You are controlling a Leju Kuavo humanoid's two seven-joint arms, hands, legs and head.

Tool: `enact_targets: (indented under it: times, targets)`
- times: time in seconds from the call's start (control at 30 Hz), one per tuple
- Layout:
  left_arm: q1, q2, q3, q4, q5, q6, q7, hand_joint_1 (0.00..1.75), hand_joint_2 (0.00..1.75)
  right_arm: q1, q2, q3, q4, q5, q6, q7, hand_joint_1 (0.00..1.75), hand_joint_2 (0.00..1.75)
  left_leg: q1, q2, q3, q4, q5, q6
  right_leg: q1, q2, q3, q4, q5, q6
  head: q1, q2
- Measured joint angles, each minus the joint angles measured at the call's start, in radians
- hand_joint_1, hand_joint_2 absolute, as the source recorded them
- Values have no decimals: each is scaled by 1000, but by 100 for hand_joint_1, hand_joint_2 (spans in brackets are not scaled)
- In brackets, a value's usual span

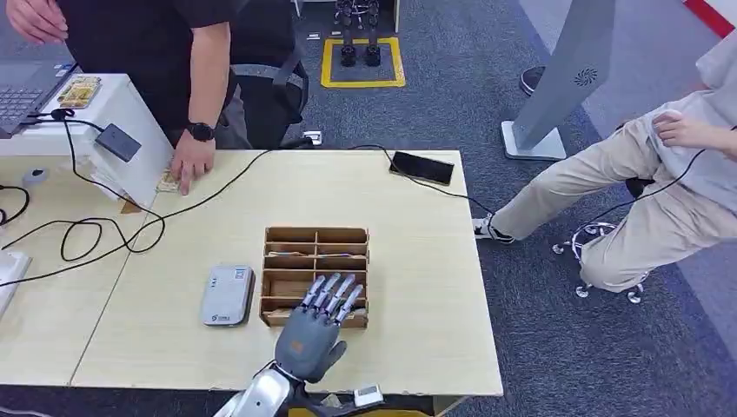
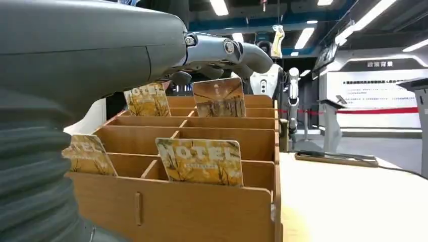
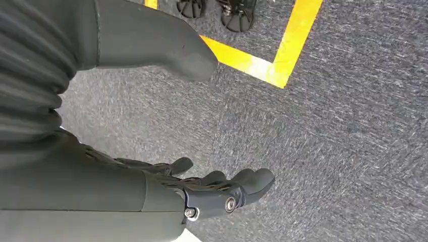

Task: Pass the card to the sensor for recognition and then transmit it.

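Note:
A wooden card rack [image 1: 315, 275] with several compartments stands mid-table, holding yellow hotel cards [image 2: 200, 161]. My left hand [image 1: 311, 328] hovers over the rack's near edge, fingers stretched out and apart, holding nothing; in the left wrist view its fingers [image 2: 222, 50] reach above a card [image 2: 219, 97] standing in a rear slot. The grey card sensor [image 1: 227, 295] lies flat just left of the rack. My right hand [image 3: 202, 189] hangs beside my body over grey carpet, empty, fingers loosely extended.
A person in black stands behind the table, one hand [image 1: 191, 163] resting on a card at the far left. A black phone [image 1: 421, 167] and cables [image 1: 96, 228] lie on the table. A seated person [image 1: 660, 182] is at right.

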Motion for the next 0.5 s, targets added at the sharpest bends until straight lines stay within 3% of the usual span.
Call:
enact_targets:
  times: [0.03, 0.33, 0.5]
  targets:
    - [0, -1, 0, 5, -7, 7, 0, 175, 175, 0, 0, 0, 0, 2, 0, 0, 0, 175, 0, 0, 0, 0, 0, 0, 0, 0, 0, 0, 0, 0, 0, 0]
    - [-2, -10, 0, 51, -11, 72, -22, 175, 175, 0, 0, 8, 2, 5, 1, -7, 0, 175, 0, 0, 0, 0, 0, 0, 0, 0, 0, 0, 0, 0, 0, 0]
    - [5, -13, 0, 36, -40, 95, -3, 175, 175, 0, -2, 10, 11, 2, 0, -21, 0, 175, 0, 0, 0, 0, 0, 0, 0, 0, 0, 0, 0, 0, 0, 0]
